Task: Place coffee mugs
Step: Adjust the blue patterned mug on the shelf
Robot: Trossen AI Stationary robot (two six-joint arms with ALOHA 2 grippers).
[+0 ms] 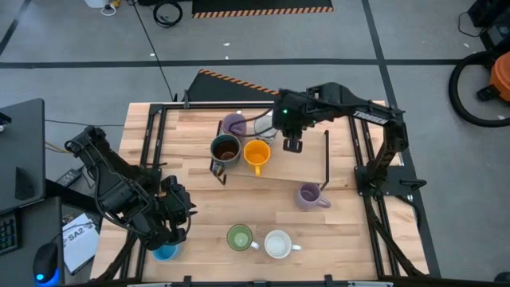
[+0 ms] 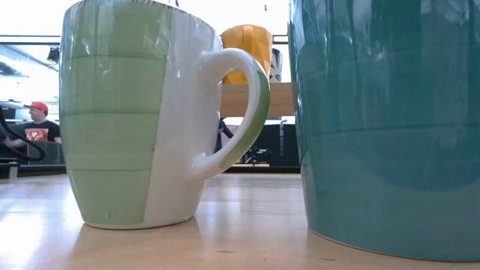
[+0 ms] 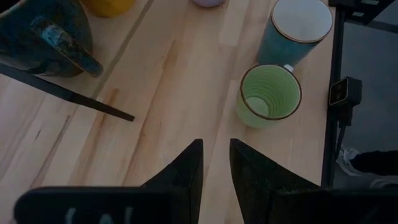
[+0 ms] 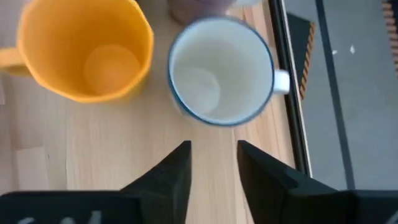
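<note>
Hovering above the far part of the surface, the right gripper (image 4: 211, 165) has its jaws parted and grasping nothing; a white mug with a blue rim (image 4: 219, 70) stands upright just past the fingertips, free of them, with the orange mug (image 4: 84, 46) close beside it. A dark teal-blue mug (image 1: 225, 148) and a lavender mug (image 1: 233, 123) stand next to those two. The left gripper (image 3: 215, 163) hangs over the near left corner, jaws slightly apart with bare wood between them. Ahead of it stand the green mug (image 3: 270, 94) and a blue-walled mug with a white inside (image 3: 296, 28). A second lavender mug (image 1: 309, 195) stands toward the right edge.
</note>
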